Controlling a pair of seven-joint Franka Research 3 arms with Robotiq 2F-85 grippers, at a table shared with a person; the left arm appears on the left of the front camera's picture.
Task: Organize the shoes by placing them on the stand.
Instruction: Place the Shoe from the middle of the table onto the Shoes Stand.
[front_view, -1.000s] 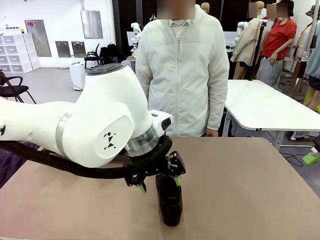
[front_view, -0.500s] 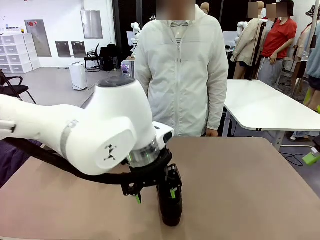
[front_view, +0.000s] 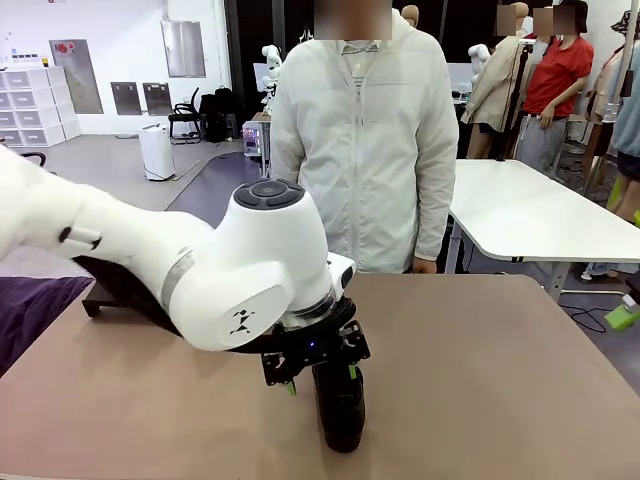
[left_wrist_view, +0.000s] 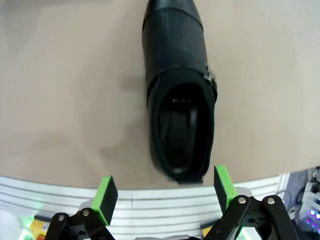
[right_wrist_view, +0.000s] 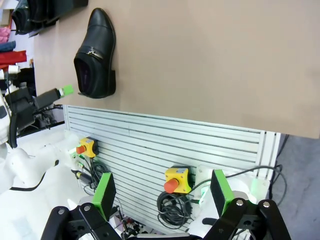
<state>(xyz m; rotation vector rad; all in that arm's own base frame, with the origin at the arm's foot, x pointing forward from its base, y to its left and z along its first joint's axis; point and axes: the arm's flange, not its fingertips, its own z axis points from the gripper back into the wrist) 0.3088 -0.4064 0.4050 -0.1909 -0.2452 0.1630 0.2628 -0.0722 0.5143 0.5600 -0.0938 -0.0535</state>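
Note:
One black slip-on shoe (front_view: 341, 412) lies on the brown table, near the front edge at the middle. My left gripper (front_view: 321, 378) hangs open just over its heel end. In the left wrist view the shoe (left_wrist_view: 179, 107) points away from me, and the green pads (left_wrist_view: 105, 196) stand wide apart on either side of the heel without touching it. The right gripper (right_wrist_view: 161, 192) is open and holds nothing, off the table's edge. From there the same shoe (right_wrist_view: 95, 54) is far off. The black stand (right_wrist_view: 50, 11), with dark shoes on it, is cropped at the top left corner.
A person in a white jacket (front_view: 365, 140) stands at the table's far side, hands low. A black stand corner (front_view: 98, 298) peeks out behind my left arm. Below the right gripper is a slatted metal panel (right_wrist_view: 165, 140) with emergency stop buttons and cables.
My left arm has swung right and rolled its wrist. Its open gripper has come down closer to the shoe's heel. The shoe has not moved.

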